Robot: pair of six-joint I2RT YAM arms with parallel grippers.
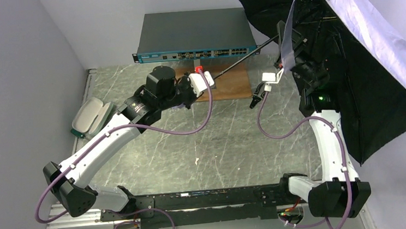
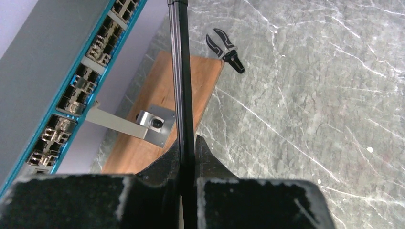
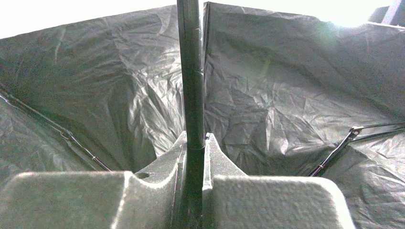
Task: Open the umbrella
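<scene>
The umbrella (image 1: pixel 371 52) is spread open at the far right, black lining facing me, pale lavender-white fabric along its outer edge. Its thin dark shaft (image 1: pixel 240 59) runs from the canopy down-left over the table. My left gripper (image 1: pixel 210 80) is shut on the shaft's near end; in the left wrist view (image 2: pixel 187 145) the shaft (image 2: pixel 181 71) passes straight between the closed jaws. My right gripper (image 1: pixel 288 53) is shut on the shaft inside the canopy; it also shows in the right wrist view (image 3: pixel 195 143), with the lining (image 3: pixel 267 95) and ribs beyond. The handle is hidden.
A grey network switch (image 1: pixel 194 36) stands at the back. A wooden board (image 1: pixel 234 84) lies before it, with a metal bracket (image 2: pixel 153 125) on it. A small black clip-like object (image 1: pixel 254 100) lies on the marble table. A pale grey-green case (image 1: pixel 92 115) sits at the left.
</scene>
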